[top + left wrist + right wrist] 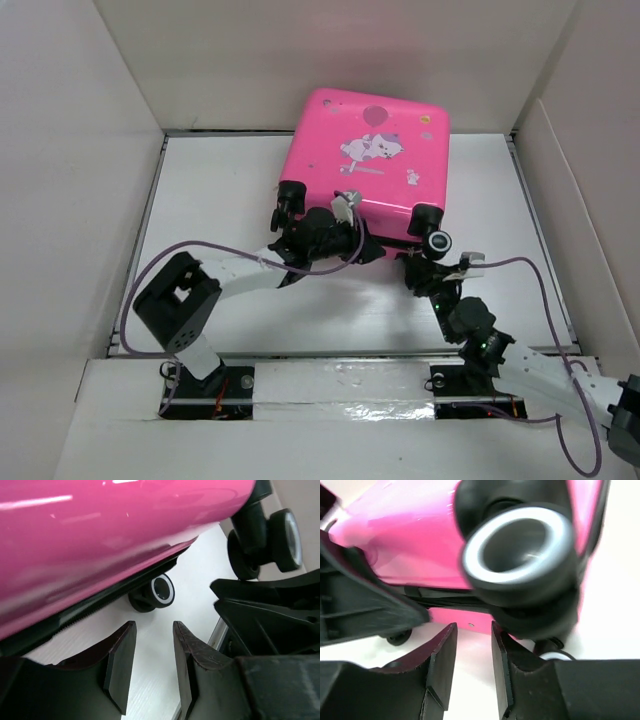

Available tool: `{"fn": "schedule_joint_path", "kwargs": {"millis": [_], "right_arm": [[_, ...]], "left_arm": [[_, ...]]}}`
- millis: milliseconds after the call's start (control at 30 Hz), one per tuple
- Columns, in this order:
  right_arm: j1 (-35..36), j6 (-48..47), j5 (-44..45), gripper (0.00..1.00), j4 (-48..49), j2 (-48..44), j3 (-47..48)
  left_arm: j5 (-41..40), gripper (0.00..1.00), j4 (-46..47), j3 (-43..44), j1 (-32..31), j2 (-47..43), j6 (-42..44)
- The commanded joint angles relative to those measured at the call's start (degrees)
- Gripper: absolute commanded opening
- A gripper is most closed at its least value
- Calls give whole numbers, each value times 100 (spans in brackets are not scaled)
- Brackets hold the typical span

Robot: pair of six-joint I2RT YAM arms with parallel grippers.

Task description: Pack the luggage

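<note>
The hot-pink luggage [365, 165] lies flat at the back centre, cartoon print up and black wheels towards me. A black zipper seam runs along its near edge, and I cannot tell whether the lid is fully shut. My left gripper [352, 240] is at that near edge between the wheels. In the left wrist view the left gripper [152, 630] is open and empty, just below the pink shell [100, 535]. My right gripper [424, 266] is just under the right wheel [437, 243]. In the right wrist view the right gripper [472, 630] is open and empty, with that wheel [520, 555] close above it.
White cardboard walls [80, 130] enclose the white table [220, 200] on the left, back and right. The suitcase's left wheel [291, 195] is beside my left wrist. The right arm's dark body [270, 610] is close to my left gripper's right.
</note>
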Motion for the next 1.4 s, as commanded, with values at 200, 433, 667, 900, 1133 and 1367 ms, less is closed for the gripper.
{"fn": "schedule_joint_path", "kwargs": {"millis": [200, 433, 667, 900, 1133, 1367], "right_arm": [[-606, 308, -76, 0, -1378, -753, -208], [-1124, -149, -657, 9, 447, 1091, -94], [-1652, 9, -684, 45, 1531, 2060, -94], [-2240, 194, -707, 56, 1444, 1990, -24], [-2654, 54, -1228, 68, 2006, 2508, 46], [-2821, -325, -1184, 67, 2059, 2710, 424]], "left_arm": [[642, 33, 447, 2122, -433, 1290, -43], [853, 33, -159, 3641, -547, 1967, 71], [1301, 36, -503, 4470, -784, 2522, -52], [749, 62, -73, 2662, -460, 994, 18], [-709, 63, 16, 335, -327, -1063, 326], [-1931, 60, -546, -1083, -274, -2847, 387]]}}
